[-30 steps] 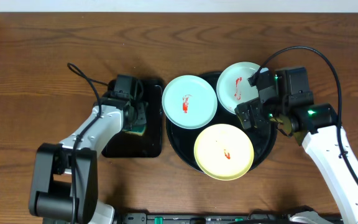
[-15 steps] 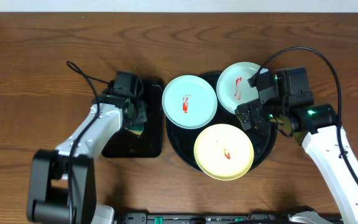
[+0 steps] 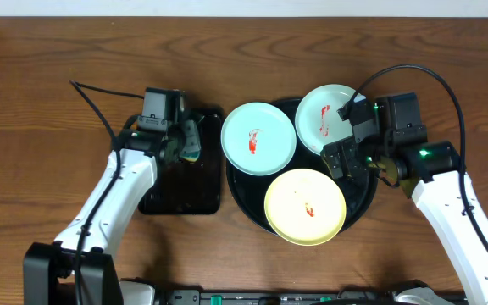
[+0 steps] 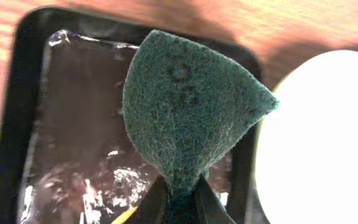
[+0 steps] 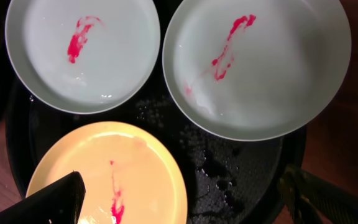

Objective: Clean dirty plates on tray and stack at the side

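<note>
Three plates lie on the round black tray, each with a red smear: a mint-blue one at its left, a mint-blue one at the back, and a yellow one in front. My left gripper is shut on a green scouring sponge above the rectangular tray's right edge, just left of the left plate. My right gripper is open and empty, above the tray between the back plate and the yellow plate.
A small rectangular black tray with a wet, glossy bottom sits left of the round tray. Water droplets lie on the round tray's floor. Bare brown wood surrounds both trays.
My left gripper has lifted the sponge off the rectangular tray and moved it a little back. The right arm and the plates have not moved.
</note>
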Motion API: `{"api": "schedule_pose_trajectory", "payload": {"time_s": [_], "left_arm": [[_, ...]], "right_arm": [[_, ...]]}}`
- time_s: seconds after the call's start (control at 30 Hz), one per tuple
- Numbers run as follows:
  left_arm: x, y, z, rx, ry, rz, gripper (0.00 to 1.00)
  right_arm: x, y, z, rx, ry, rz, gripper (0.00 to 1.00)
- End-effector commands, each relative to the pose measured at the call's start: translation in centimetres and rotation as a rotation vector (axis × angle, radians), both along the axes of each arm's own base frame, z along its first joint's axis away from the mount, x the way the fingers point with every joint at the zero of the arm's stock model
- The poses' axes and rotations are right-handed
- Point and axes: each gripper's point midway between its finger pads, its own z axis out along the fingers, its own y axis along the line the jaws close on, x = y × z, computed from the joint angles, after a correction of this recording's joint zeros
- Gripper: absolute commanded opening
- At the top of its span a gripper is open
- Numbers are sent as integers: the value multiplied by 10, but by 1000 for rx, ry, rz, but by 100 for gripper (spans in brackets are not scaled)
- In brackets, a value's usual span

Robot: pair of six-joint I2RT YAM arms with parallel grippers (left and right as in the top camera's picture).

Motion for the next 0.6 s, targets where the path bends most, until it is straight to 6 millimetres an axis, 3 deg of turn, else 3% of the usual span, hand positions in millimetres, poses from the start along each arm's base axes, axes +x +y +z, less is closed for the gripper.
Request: {"api": "schedule_pose_trajectory", "payload": {"time_s": [0.0,0.37,0.57], "left_arm": [[6,-11,25,-143,-52,-62,7],[2,-3,57,-517,-80,-139,7],[0,0,64,-561,-108,-181,7]], "right_arm": [[2,4,5,20,-5,-2,99],[3,4,5,20,-7,-2,99],[1,4,4,18,3,-2,99]]}}
